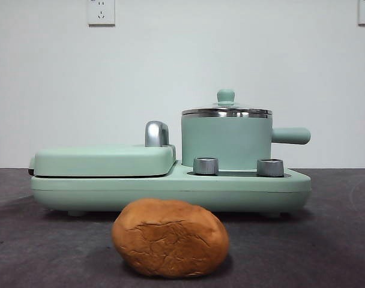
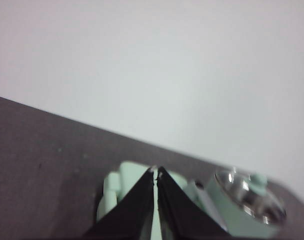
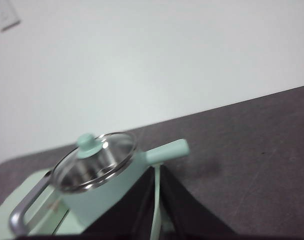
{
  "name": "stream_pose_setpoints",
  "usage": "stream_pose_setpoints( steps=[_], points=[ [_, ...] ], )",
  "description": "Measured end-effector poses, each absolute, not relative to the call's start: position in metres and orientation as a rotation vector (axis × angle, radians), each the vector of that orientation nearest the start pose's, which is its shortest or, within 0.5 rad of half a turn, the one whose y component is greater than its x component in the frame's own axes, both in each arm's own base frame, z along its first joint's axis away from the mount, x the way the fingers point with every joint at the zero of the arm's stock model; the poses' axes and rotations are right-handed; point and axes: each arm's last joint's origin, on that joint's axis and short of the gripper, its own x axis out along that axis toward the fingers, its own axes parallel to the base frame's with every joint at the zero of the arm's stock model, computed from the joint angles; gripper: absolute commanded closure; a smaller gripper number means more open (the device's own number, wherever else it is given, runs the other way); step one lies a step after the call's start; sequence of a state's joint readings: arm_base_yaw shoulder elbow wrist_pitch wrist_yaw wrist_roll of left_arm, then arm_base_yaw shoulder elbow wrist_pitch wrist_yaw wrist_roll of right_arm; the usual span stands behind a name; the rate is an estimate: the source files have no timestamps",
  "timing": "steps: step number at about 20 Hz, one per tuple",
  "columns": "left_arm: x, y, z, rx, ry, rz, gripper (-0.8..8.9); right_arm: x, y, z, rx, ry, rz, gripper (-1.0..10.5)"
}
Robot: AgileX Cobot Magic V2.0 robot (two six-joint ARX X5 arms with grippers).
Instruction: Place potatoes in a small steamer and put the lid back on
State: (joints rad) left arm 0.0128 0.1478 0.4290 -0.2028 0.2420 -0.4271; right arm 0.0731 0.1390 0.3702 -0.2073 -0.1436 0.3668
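Observation:
An orange-brown bread roll with cracked crust lies on the dark table in front of the appliance. The mint-green small steamer (image 1: pixel 226 143) stands on the right half of the appliance, its stubby handle (image 1: pixel 290 135) pointing right. The glass lid (image 1: pixel 226 110) with its green knob (image 1: pixel 226 95) sits on the steamer. In the right wrist view the steamer (image 3: pixel 109 192) and lid (image 3: pixel 96 160) lie just beyond my right gripper (image 3: pixel 156 172), which is shut and holds nothing. My left gripper (image 2: pixel 156 173) is shut and empty, with the appliance beyond it and the lidded steamer (image 2: pixel 247 205) to one side. Neither arm shows in the front view.
The mint-green appliance base (image 1: pixel 170 187) carries a flat griddle with its cover (image 1: pixel 104 160) and chrome handle (image 1: pixel 156 133) on the left, and two steel dials (image 1: pixel 206 165) at the front. A white wall with sockets (image 1: pixel 101 11) stands behind.

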Motion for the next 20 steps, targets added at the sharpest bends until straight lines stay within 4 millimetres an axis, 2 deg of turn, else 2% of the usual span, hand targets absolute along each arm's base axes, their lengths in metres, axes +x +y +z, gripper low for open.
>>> stream_pose_setpoints(
  steps=[5,8,13,20],
  points=[
    [0.076,-0.009,0.319,-0.272,0.118,-0.345,8.04,0.084,0.013,0.286,0.244,0.128,0.299,9.3],
    [0.083,-0.011,0.336,-0.185,0.192,-0.409,8.04,0.091,0.015,0.297,0.142,0.178,0.363,9.3],
    [0.101,-0.012,0.342,-0.023,0.318,-0.454,8.04,0.103,0.018,0.304,-0.012,0.242,0.453,9.3],
    [0.119,-0.016,0.339,0.319,0.314,-0.563,8.04,0.117,0.021,0.305,-0.267,0.243,0.508,9.3]
  ],
)
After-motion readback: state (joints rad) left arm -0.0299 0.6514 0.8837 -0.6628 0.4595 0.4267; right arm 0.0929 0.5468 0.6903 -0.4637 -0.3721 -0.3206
